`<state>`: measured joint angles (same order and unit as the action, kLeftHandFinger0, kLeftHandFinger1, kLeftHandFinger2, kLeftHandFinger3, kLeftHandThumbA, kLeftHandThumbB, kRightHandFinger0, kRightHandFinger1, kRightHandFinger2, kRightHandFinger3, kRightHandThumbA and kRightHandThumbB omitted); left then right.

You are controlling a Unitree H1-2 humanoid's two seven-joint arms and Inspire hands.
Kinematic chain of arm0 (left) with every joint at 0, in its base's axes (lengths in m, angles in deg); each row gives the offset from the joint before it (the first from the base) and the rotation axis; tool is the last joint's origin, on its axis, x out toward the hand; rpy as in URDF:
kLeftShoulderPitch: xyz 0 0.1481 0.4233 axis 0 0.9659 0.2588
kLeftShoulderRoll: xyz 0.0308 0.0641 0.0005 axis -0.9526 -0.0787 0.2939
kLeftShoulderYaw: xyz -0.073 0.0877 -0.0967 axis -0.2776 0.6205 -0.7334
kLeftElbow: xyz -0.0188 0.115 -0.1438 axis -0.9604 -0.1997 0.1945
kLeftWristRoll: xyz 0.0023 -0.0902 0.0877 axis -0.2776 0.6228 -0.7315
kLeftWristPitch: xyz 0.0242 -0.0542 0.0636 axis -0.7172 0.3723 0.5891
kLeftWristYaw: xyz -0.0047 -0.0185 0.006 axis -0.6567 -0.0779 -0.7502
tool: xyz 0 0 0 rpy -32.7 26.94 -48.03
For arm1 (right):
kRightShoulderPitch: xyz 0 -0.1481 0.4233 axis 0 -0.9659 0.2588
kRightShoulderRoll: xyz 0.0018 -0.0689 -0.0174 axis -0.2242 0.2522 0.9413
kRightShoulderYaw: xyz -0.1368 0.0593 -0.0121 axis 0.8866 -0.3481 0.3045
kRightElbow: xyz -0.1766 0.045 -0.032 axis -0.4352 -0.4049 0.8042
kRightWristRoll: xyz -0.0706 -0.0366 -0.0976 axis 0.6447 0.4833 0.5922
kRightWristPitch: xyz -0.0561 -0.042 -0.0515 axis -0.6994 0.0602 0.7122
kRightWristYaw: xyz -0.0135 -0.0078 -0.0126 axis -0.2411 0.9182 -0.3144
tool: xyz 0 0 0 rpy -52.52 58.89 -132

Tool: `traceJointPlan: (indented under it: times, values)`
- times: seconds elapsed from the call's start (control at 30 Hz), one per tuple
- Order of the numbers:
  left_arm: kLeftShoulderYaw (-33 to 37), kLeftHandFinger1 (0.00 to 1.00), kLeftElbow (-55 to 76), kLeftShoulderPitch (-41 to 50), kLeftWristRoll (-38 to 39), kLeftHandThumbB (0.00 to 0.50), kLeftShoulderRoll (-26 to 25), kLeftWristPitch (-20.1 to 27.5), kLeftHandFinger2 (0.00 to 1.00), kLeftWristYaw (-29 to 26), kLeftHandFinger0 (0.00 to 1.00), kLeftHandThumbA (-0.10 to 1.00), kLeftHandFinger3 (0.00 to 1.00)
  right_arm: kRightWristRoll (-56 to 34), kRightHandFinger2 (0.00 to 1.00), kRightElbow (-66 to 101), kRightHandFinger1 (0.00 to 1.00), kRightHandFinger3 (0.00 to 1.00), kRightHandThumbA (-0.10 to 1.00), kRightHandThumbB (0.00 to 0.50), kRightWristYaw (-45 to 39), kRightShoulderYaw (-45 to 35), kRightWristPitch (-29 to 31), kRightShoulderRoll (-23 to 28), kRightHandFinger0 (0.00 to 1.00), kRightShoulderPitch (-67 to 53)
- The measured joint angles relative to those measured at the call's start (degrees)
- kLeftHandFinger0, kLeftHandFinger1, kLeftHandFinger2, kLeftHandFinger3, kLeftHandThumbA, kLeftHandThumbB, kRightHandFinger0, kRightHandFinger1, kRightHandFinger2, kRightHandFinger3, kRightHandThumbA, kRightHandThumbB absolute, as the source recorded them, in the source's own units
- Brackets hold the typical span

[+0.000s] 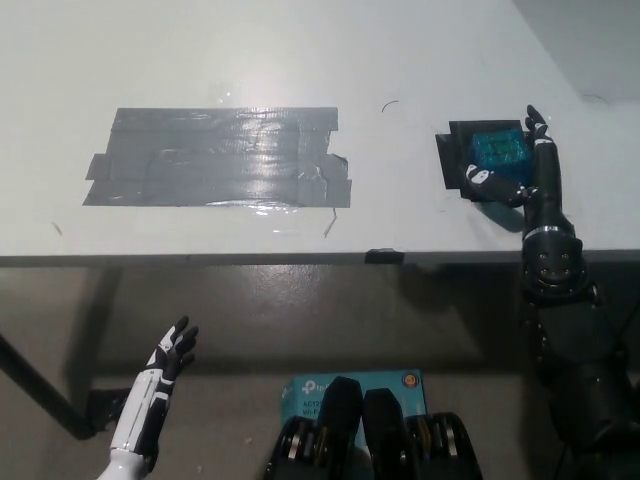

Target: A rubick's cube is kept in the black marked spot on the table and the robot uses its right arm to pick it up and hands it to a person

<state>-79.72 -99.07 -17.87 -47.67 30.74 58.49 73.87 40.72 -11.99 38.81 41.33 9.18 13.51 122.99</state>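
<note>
Teal-faced rubick's cube sitting on the black marked spot near the right end of the white table, not lifted as far as can be judged. Black right hand cupped around it from the near right side: one finger reaching up along the cube's right edge, another curled across the near left corner, both touching or very nearly so (contact too small to confirm). Neither spread wide nor clenched tight, so best called a partial wrap, with a firm hold not yet evident. White left hand resting low at the left, below the table edge, fingers apart and holding nothing. Large grey tape patch lying well apart to the left, unrelated to the step in hand. By this reckoning, early in the task: approach made, grasp being formed. Left to do: closing securely on the cube, raising it clear of the mark, carrying it out and handing it over. No person in view.
</note>
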Motion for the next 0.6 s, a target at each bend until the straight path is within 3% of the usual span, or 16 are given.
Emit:
traceJointPlan:
  times: [0.6]
  values:
    - [-0.01, 1.0, 0.27, -0.05, 0.01, 0.296, -0.01, -0.11, 1.0, 0.02, 1.0, 1.0, 1.0, -1.3, 1.0, -0.01, 1.0, 1.0, 0.89, 0.434, 0.27, 0.14, 0.06, -0.05, 1.0, -0.07]
